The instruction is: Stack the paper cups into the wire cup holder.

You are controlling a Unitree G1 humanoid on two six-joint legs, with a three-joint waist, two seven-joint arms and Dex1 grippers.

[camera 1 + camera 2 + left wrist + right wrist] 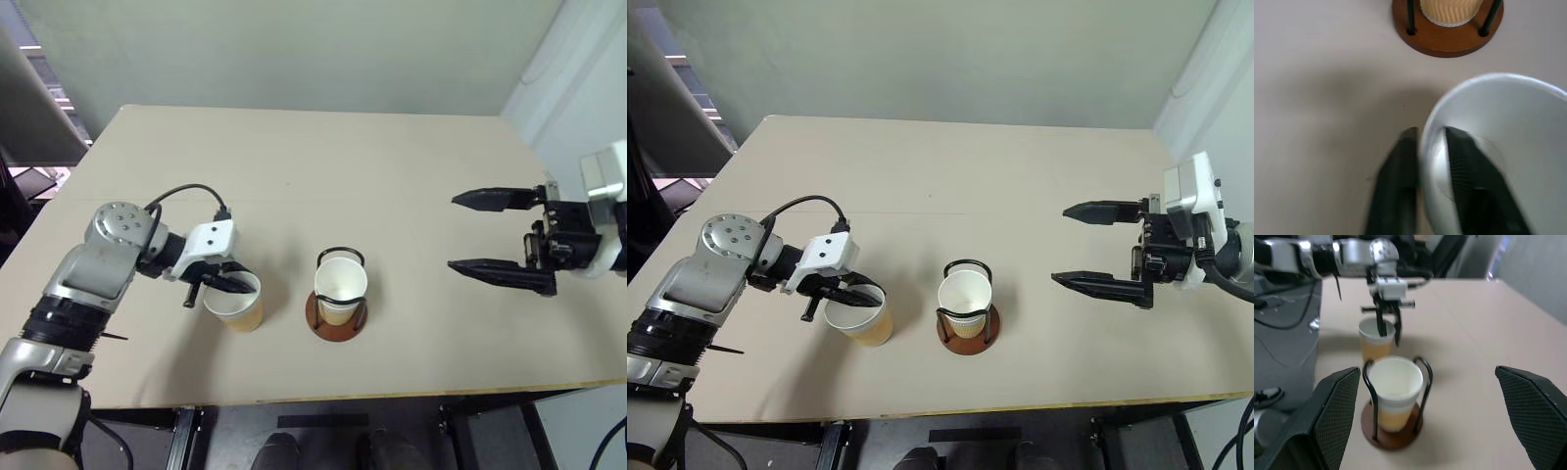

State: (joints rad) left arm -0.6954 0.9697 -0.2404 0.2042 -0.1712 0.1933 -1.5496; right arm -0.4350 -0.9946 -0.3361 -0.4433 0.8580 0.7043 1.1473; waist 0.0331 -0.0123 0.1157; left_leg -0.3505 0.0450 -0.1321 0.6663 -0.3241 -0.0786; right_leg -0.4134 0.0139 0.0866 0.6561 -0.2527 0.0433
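Left gripper [231, 283] jaws closing on the rim of a paper cup [236, 303], one finger inside the wall, one outside; the cup stands upright on the tabletop [323, 166]. Just beside those jaws, toward the right arm, stands the wire cup holder [336, 311], apart from that cup. A second paper cup [340, 287] sits upright inside its black loops. Right gripper [490, 233] hangs above the tabletop, well apart from the holder, jaws wide apart, nothing between them, pointing toward the holder.
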